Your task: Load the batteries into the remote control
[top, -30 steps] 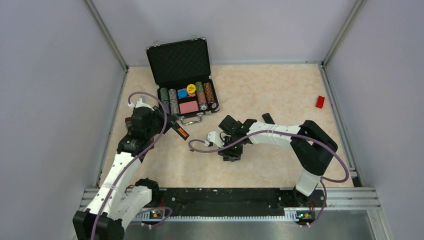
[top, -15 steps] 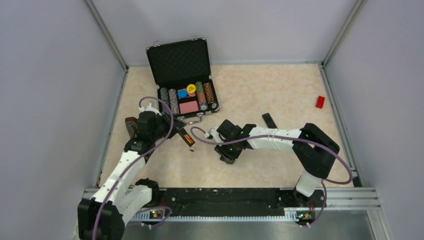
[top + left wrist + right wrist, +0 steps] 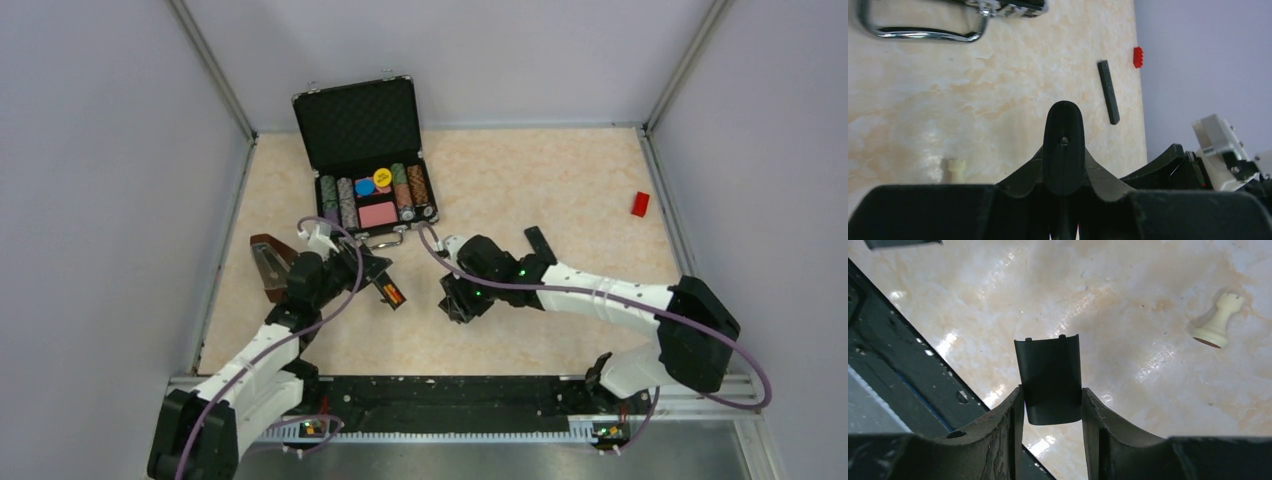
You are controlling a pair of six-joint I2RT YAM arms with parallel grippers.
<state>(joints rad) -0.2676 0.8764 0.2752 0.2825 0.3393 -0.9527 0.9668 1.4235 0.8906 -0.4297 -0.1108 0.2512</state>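
Clamped shut, the left gripper (image 3: 371,271) held the remote control (image 3: 388,288) left of centre in the overhead frame, with the red-orange batteries (image 3: 394,294) showing on its upturned side. Just to the right of it, the right gripper (image 3: 1050,392) pinched the back cover (image 3: 1048,367) by its two long edges above the desk (image 3: 1148,270). A cream chess rook (image 3: 1217,321) sat at the upper right of the right wrist frame. A plain black bar (image 3: 1108,91) lay near a red block (image 3: 1137,56).

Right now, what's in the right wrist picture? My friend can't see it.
The right gripper pinches a small black back cover, with the marbled table behind it. A cream chess rook is off to the right.
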